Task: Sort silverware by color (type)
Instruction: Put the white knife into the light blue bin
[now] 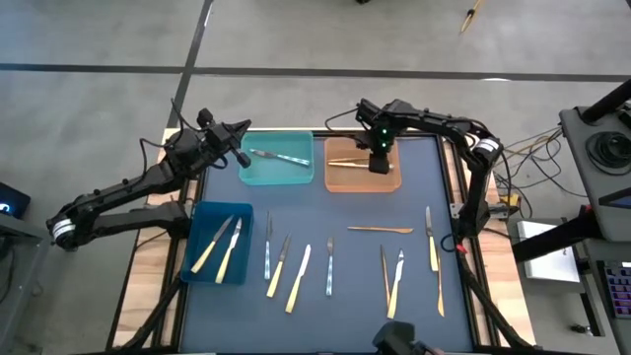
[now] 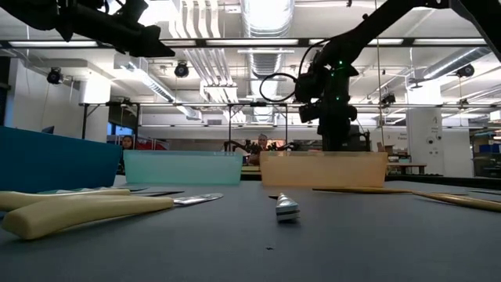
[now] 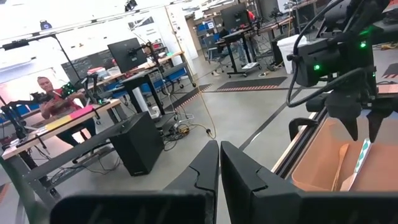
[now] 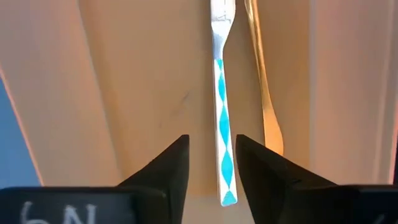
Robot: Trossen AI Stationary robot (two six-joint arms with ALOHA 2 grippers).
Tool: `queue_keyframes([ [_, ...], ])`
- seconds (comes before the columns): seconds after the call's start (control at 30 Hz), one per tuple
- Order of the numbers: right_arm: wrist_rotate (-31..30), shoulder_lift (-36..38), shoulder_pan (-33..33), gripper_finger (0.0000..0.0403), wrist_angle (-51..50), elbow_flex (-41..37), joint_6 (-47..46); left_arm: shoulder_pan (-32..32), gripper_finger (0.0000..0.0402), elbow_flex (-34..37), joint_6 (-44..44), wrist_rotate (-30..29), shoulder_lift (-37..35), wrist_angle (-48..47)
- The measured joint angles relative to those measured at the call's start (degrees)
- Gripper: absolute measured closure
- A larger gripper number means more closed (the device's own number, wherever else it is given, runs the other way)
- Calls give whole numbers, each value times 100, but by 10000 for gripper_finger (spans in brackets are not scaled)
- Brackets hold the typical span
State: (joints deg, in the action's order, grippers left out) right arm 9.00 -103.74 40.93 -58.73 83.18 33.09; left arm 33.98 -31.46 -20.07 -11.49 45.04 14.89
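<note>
Three bins sit at the far side of your table: a teal bin (image 1: 277, 159), an orange bin (image 1: 362, 164) and a dark blue bin (image 1: 219, 243) nearer the left edge. Count two pale yellow pieces (image 1: 220, 246) in the dark blue bin, and one silvery piece (image 1: 280, 157) in the teal bin. Your right gripper (image 4: 211, 163) hangs over the orange bin with its fingers apart, holding nothing; below it a silver fork with a teal diamond handle (image 4: 222, 106) lies on the bin floor beside one orange-tan piece (image 4: 263, 87). On the dark mat (image 1: 355, 251) you have nine loose pieces (image 1: 329, 264), eight in a row and one orange-tan one lying crosswise. Your left gripper (image 1: 240, 148) waits at the teal bin's left edge, fingers pressed together and empty.
</note>
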Motion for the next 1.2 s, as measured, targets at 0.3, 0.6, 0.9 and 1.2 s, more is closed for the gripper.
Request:
queue_keyframes([
  [0.3, -592, -134, -387, 272, 428, -316, -296, 0, 401, 0, -27, -8, 0, -4],
  [0.6, -1056, -264, -453, 277, 592, -434, -662, 0, 401, 0, -27, -10, -2, -6],
  [0.9, -1052, -450, -455, 280, 807, -457, -700, -1, 402, 0, -25, -10, -2, -63],
  [1.2, -1050, -633, -453, 285, 863, -455, -714, 0, 402, 0, -25, -10, -2, -93],
])
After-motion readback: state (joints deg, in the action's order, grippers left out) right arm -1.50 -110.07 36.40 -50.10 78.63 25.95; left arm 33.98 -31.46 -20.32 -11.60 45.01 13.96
